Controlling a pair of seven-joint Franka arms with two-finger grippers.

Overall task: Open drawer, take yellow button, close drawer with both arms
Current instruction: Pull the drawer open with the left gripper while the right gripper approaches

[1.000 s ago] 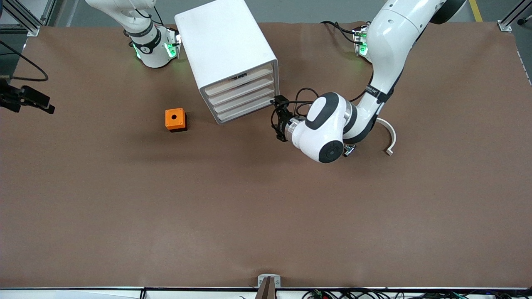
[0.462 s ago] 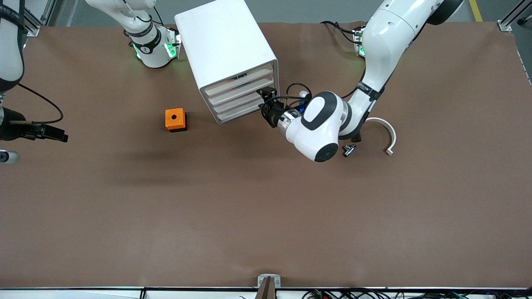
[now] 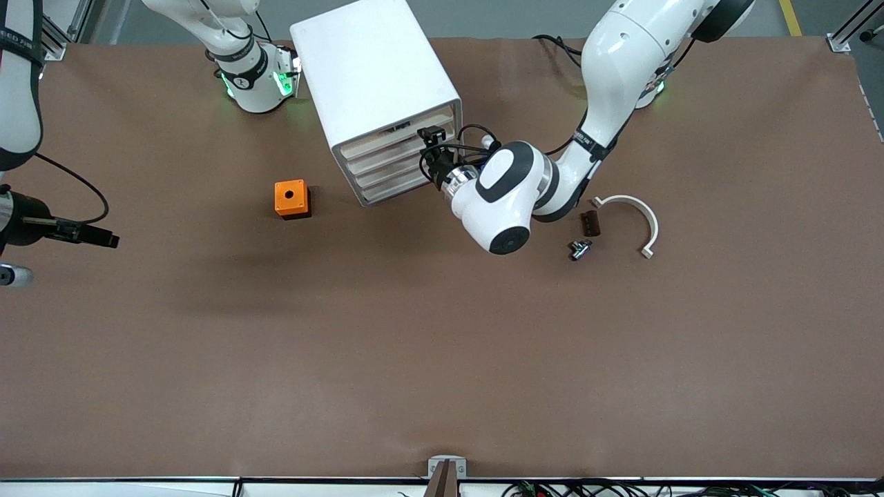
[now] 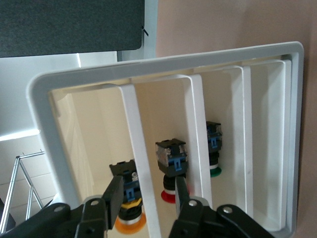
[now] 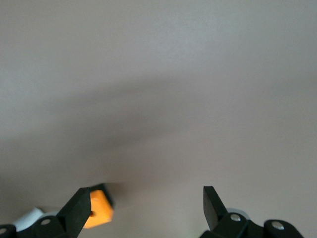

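while right gripper (image 3: 103,240) hangs spread wide over bare table at the right arm's end, holding nothing | orange box (image 3: 291,199) on table beside cabinet (image 3: 376,90) | left gripper (image 4: 147,194) parted at the drawer (image 4: 141,163) front lip, not clamped | orange-capped button (image 4: 130,214) inside it

The left arm's black two-finger gripper (image 4: 147,198) straddles a white drawer front (image 4: 141,163) of the large white boxy cabinet (image 3: 373,83); open brown table (image 3: 414,345) lies nearer the camera.
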